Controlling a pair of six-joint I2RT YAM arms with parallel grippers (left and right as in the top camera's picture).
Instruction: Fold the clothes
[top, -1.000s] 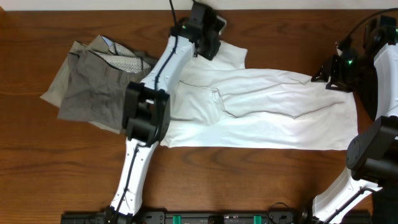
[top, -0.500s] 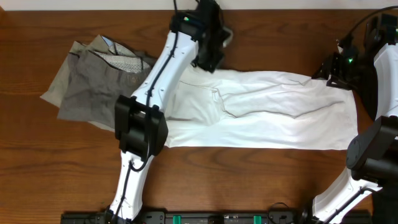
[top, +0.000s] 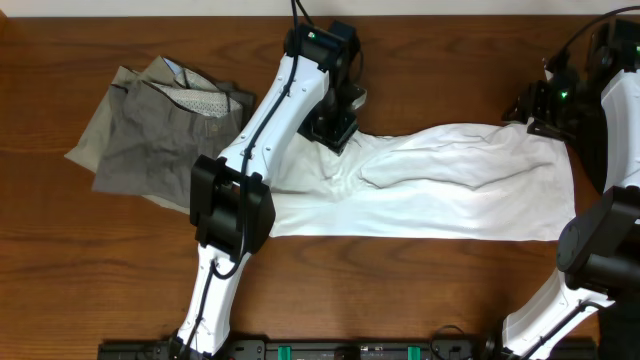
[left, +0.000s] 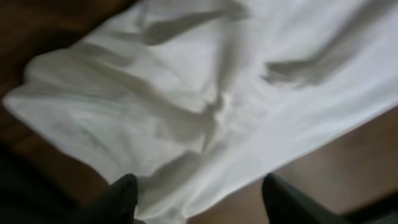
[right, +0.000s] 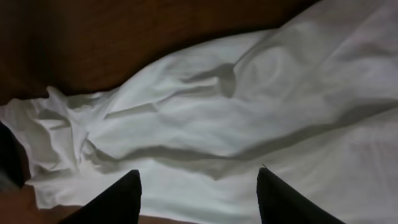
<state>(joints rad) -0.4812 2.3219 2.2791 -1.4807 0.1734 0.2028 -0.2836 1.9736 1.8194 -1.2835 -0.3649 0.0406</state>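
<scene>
The clothes are a white T-shirt (top: 450, 195), spread in a long band across the middle and right of the table, and grey-khaki trousers (top: 145, 135), crumpled at the left. My left gripper (top: 336, 132) hovers over the shirt's upper left edge. In the left wrist view this gripper (left: 202, 200) is open, with loose white cloth (left: 186, 112) below and between its fingers. My right gripper (top: 530, 108) is at the shirt's upper right corner. The right wrist view shows it (right: 198, 190) open over the wrinkled shirt (right: 249, 124), gripping nothing.
The trousers show a patterned lining (top: 195, 100) at their waist. Bare brown table (top: 420, 290) runs along the front and far side. The arm bases (top: 215, 330) stand at the front edge, the right arm (top: 600, 250) by the right edge.
My left gripper came toward the front with the shirt's upper left flap, laid it onto the shirt and opened. The flap no longer sticks out at the back. The right arm barely moved.
</scene>
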